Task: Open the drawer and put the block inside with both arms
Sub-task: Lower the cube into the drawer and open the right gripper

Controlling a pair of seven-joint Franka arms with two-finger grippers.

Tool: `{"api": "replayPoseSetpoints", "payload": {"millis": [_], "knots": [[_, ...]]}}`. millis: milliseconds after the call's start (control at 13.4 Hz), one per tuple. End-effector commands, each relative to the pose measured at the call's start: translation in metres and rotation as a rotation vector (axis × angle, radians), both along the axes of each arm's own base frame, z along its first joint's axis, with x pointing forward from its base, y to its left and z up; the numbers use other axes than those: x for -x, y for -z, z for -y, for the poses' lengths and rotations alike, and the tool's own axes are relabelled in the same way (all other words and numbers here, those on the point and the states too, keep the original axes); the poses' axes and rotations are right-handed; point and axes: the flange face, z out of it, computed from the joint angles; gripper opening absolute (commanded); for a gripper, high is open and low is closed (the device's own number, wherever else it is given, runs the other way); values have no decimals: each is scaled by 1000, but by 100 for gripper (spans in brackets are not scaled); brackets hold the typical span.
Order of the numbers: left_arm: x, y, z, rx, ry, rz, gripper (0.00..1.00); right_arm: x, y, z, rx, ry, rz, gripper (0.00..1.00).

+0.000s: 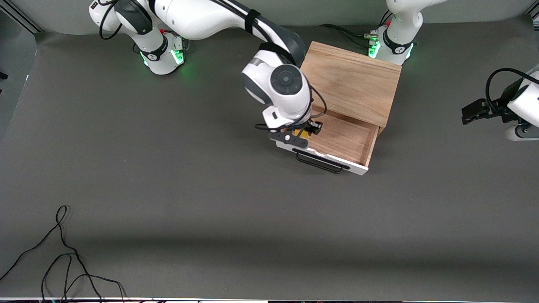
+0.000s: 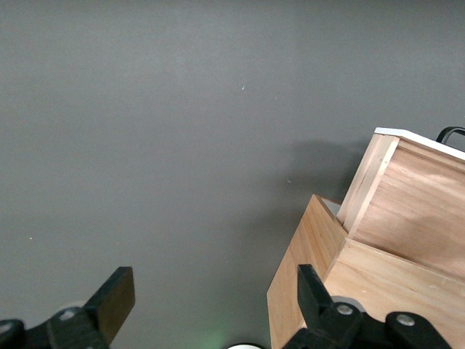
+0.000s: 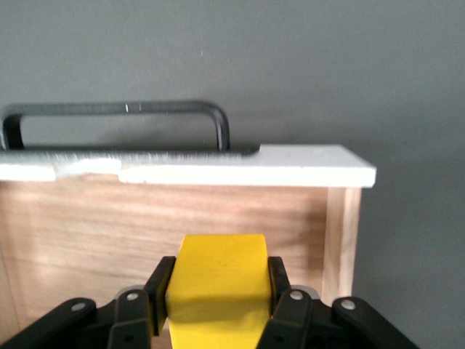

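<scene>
— What lies nearest the front camera?

— A loose black cable (image 1: pixel 63 256), curled on the grey table (image 1: pixel 210 202) at the right arm's end. Well apart from it, nearer the arms' bases, the drawer (image 1: pixel 343 141) stands pulled out of its light oak cabinet (image 1: pixel 351 82), white front panel and black wire handle (image 1: pixel 318 162) facing the front camera.

— And the block?

— The yellow block (image 3: pixel 216 280) is pinched between the right gripper's (image 1: pixel 304 133) fingers (image 3: pixel 161 285), one black pad pressed to each side. The right arm (image 1: pixel 236 25) reaches from its green-lit base across the cabinet's corner, its gripper over the open drawer at the end toward the right arm, just inside the front panel. The right wrist view shows the block above the drawer's wood interior, close to the inner face of the front panel and near a side wall. Whether it touches the drawer floor cannot be told.

— The other arm?

— The left arm (image 1: pixel 520 105) waits off toward its own end of the table, well apart from the cabinet. The left gripper (image 2: pixel 211 316) hangs over bare table beside the cabinet, fingers spread wide, holding nothing.
</scene>
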Motion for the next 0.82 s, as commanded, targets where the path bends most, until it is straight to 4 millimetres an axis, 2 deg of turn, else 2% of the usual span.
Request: {"api": "replayPoseSetpoints", "payload": {"millis": [0,372,446,521,744], "knots": [[5,-10,8,8,27,23,100,17,9,-21,1,-4,4,0],[5,-11,21,9,49,32,100,15,23,-20,14,-4,3,0],[5,-14,20,18,46,36,100,11,28,-17,19,1,0,20],[5,-14,20,23,44,35,100,11,30,-17,24,0,4,79],[6,-15,19,23,42,32,100,8,34,-15,27,-5,7,82]]}}
